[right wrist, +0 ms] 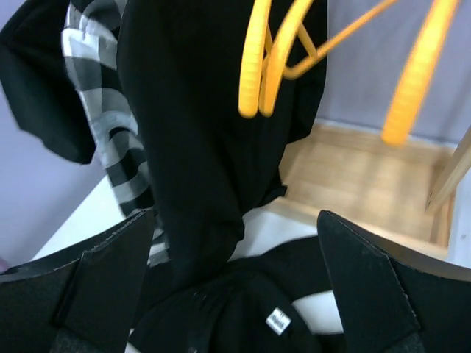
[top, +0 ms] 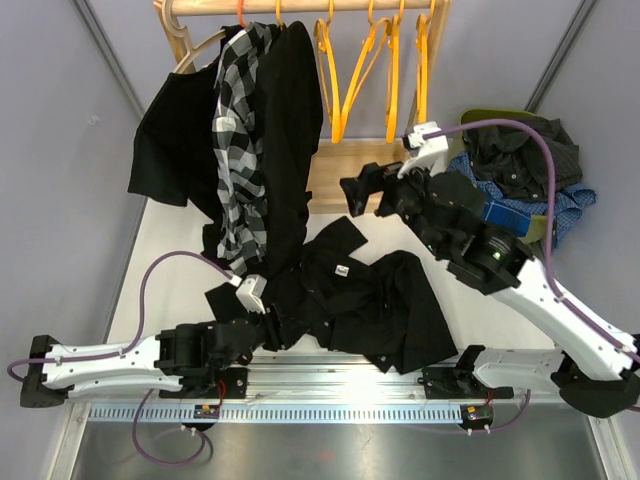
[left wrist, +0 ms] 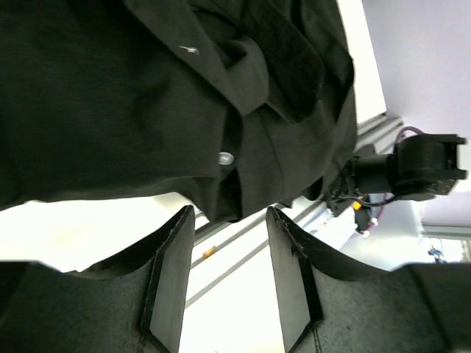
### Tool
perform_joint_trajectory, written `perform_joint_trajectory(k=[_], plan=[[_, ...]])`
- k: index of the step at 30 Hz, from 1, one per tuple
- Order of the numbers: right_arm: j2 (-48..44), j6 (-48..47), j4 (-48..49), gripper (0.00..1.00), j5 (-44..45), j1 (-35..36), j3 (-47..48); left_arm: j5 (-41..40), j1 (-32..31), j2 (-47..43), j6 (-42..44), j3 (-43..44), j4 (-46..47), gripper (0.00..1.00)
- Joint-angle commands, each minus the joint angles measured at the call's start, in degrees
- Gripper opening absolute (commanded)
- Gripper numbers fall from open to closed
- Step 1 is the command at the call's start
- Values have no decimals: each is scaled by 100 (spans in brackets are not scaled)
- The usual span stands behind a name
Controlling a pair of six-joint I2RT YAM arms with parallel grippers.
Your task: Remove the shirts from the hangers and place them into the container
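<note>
Limp black long-sleeved shirt (top: 370,300) lies crumpled on the white table (top: 170,250), well apart from the olive-green plastic tub (top: 490,112). Left gripper (left wrist: 227,243): jaws parted, empty, at the shirt's edge, likely lining up a pick. Right gripper (right wrist: 235,228): spread wide, empty, facing the hung shirts (top: 270,120).

Left claw (left wrist: 229,220) half-parted, low; right claw (right wrist: 235,220) wide apart, farther forward and higher.

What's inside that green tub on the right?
A crumpled dark shirt and a blue checked cloth fill the tub. Anything beneath them is covered, and the right arm hides the tub's near side.
</note>
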Motion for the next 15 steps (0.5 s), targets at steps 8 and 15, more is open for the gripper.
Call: perform_joint_trajectory(k=[8,15], plan=[[697,2316,-1910,100,951,907,-1738,-748,-24,-480,-56,668,-1168,58],[2050,3294,-1716,100,758,1909,-1882,-950,-24,-647,-100,853,-1670,67]])
